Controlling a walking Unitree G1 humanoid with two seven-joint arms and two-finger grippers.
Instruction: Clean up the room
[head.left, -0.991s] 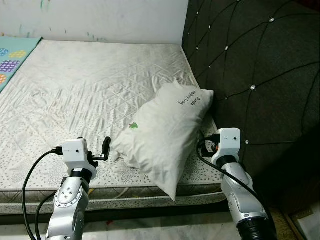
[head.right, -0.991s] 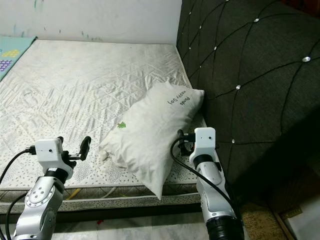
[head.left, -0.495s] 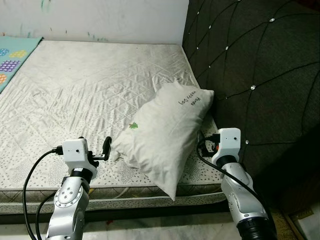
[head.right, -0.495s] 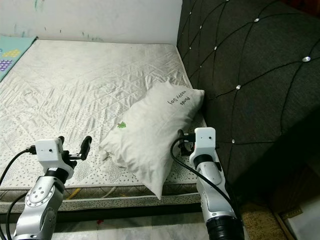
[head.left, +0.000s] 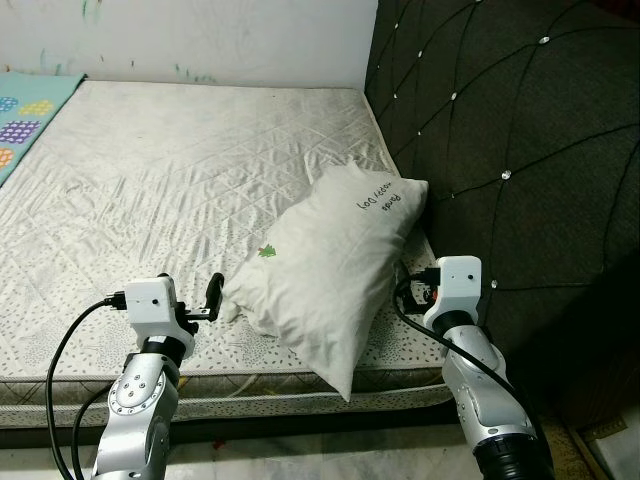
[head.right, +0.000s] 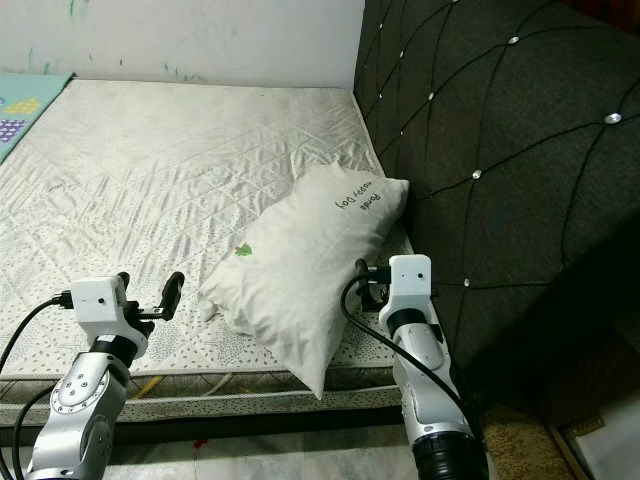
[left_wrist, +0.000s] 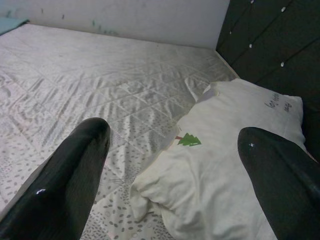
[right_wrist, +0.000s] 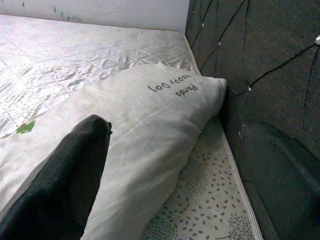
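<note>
You find the pillow (head.left: 325, 273) in the centre of the head-camera frame, lying at a slant on the mattress (head.left: 180, 180), its upper corner leaning against the dark tufted headboard (head.left: 500, 130) on the right and its lower corner hanging past the near mattress edge. This overhang is a likely reason the pillow counts as untidy: it is neither flat nor square to the headboard. The left gripper (head.left: 202, 298) sits at lower left, just beside the pillow's crumpled left edge, fingers spread wide with nothing between them; in the left wrist view the pillow's green tree mark (left_wrist: 189, 140) lies between the two fingers (left_wrist: 70, 185), which suggests the approach is lined up on that edge. The right gripper (right_wrist: 175, 175) is at lower right, in the narrow gap between pillow and headboard, also spread and empty; one finger lies against the pillow side and the other close to the headboard panel. Note that room on the right is tight: the headboard limits any outward sweep there. Open mattress extends to the upper left as far as the white wall (head.left: 200, 40), with a coloured mat (head.left: 30, 110) at the far left edge, so you have free room for moving the pillow in that direction.
</note>
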